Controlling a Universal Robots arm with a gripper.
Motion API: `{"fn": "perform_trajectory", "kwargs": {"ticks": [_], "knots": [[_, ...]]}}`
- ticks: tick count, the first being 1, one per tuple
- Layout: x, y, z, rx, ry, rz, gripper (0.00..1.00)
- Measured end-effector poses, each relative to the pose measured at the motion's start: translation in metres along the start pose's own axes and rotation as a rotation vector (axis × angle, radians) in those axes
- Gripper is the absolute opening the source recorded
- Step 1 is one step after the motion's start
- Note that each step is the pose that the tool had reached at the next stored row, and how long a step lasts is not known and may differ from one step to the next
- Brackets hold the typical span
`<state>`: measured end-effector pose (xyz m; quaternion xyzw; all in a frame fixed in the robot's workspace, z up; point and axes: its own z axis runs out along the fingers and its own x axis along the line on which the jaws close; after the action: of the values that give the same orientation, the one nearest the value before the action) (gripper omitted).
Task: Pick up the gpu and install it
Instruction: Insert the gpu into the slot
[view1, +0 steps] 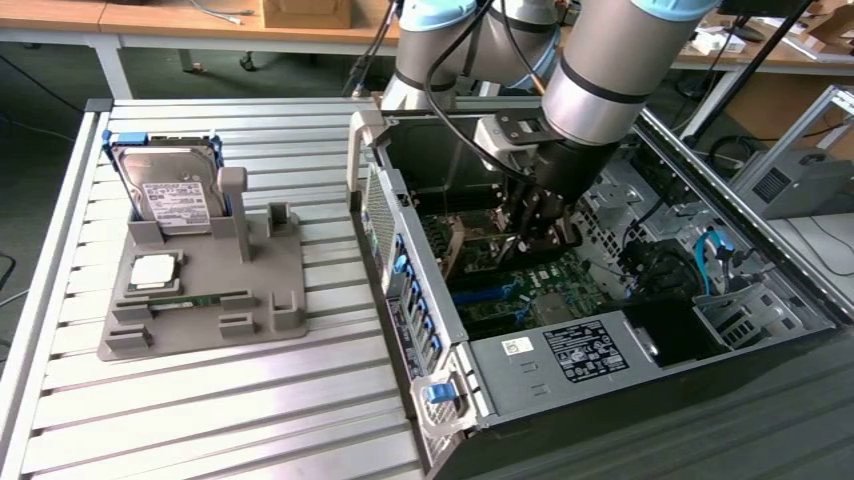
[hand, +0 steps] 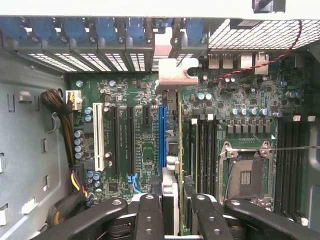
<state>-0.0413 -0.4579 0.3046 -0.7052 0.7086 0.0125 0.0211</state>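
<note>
The gpu (hand: 171, 165) is found inside the open computer case (view1: 534, 370), at the edge of a slatted metal worktop (view1: 200, 400), with wooden desks (view1: 174, 15) behind. It is gripped edge-on by the half-closed hand (hand: 176, 217), above the motherboard (hand: 135, 145).

Green motherboard (hand: 145, 155) bears a long blue plastic slot (hand: 162, 135); the thin dark gpu card (hand: 172, 145) ends in a silver metal bracket (hand: 175, 74); at nine o'clock in the exterior view, a grey plastic tray (view1: 274, 285).

Arm (view1: 594, 80) angled steeply down, wrist vertical, jaws clamped on the gpu (hand: 173, 150)
</note>
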Motion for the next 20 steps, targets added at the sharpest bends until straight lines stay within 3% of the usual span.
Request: {"fn": "perform_trajectory", "kwargs": {"ticks": [20], "knots": [[0.0003, 0.0058, 0.0061, 0.0, 0.0, 0.0, 0.27]]}}
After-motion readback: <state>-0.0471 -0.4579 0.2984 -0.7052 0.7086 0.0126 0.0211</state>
